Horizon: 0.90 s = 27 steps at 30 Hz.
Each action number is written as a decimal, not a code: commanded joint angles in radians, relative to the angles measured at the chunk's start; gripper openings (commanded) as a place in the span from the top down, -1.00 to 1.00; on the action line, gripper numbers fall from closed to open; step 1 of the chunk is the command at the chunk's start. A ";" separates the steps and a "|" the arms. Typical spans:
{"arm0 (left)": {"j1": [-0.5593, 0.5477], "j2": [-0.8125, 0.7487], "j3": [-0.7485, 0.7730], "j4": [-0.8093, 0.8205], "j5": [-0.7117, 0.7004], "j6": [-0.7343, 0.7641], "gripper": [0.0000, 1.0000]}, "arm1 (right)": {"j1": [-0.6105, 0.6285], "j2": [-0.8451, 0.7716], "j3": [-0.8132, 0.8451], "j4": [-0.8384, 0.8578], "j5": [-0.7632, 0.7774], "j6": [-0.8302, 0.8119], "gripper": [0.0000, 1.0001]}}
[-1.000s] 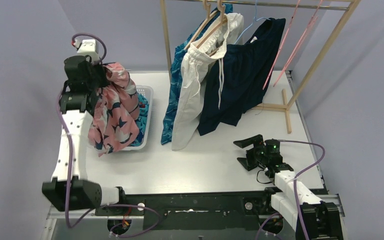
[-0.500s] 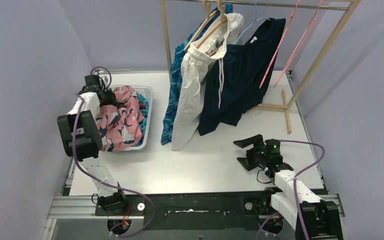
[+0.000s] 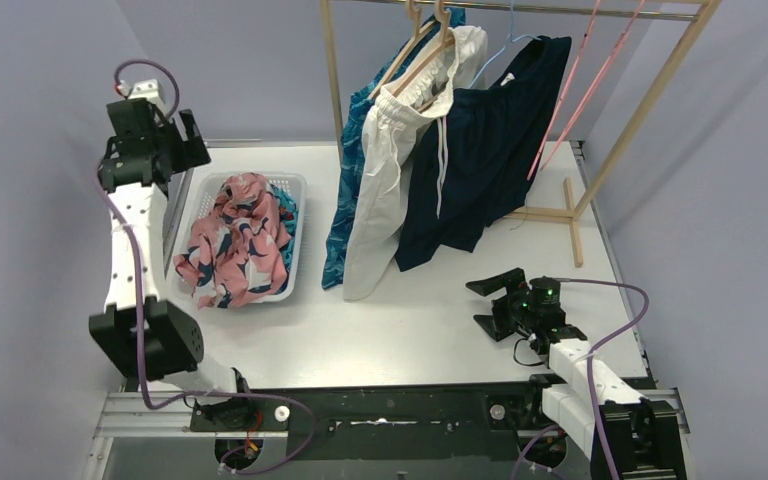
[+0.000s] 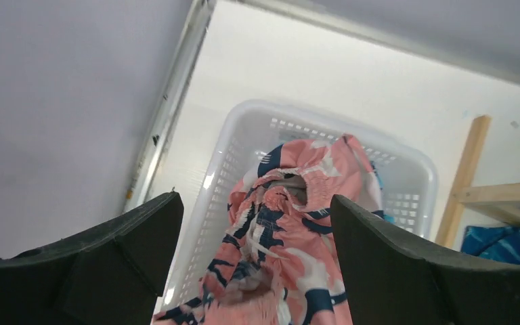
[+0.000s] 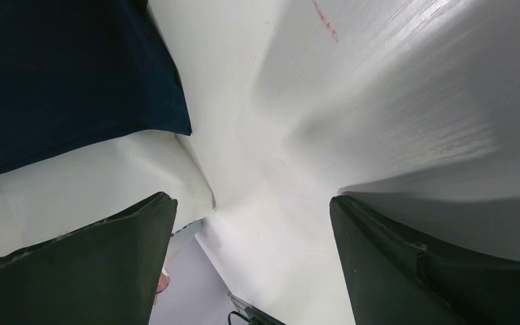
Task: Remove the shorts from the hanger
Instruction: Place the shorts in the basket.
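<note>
Over the far-left corner of the tabletop [image 3: 410, 320], the left hand [image 3: 192, 140] now hangs high, its fingers spread wide and holding nothing. A second ago it gripped the pink-and-navy floral shorts [image 3: 235, 245], which now lie heaped in the white basket [image 3: 298, 182] on top of a teal pair [image 3: 286, 215]. The right hand [image 3: 482, 305] has not moved and sits low at the front right, also spread wide. Between the two hands, the blue leaf-pattern shorts [image 3: 345, 210], white drawstring shorts [image 3: 385, 170] and navy shorts [image 3: 480, 150] hang on the wooden rack [image 3: 332, 60].
</note>
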<state>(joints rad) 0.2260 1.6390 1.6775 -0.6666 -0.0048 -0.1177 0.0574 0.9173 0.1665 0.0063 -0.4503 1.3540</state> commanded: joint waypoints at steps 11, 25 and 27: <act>0.008 -0.576 -0.627 0.082 0.307 -0.292 -0.06 | -0.008 -0.017 0.029 -0.101 0.004 -0.048 -0.77; 0.023 -0.262 -0.885 0.323 0.158 -0.487 0.18 | -0.009 -0.073 0.021 -0.136 0.001 -0.041 -0.78; 0.022 -0.242 -0.892 0.337 0.148 -0.483 0.14 | -0.011 -0.116 0.023 -0.171 0.019 -0.036 -0.78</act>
<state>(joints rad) 0.2420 1.3727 0.7830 -0.4210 0.1532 -0.5739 0.0528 0.8635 0.1745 -0.0818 -0.4599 1.3357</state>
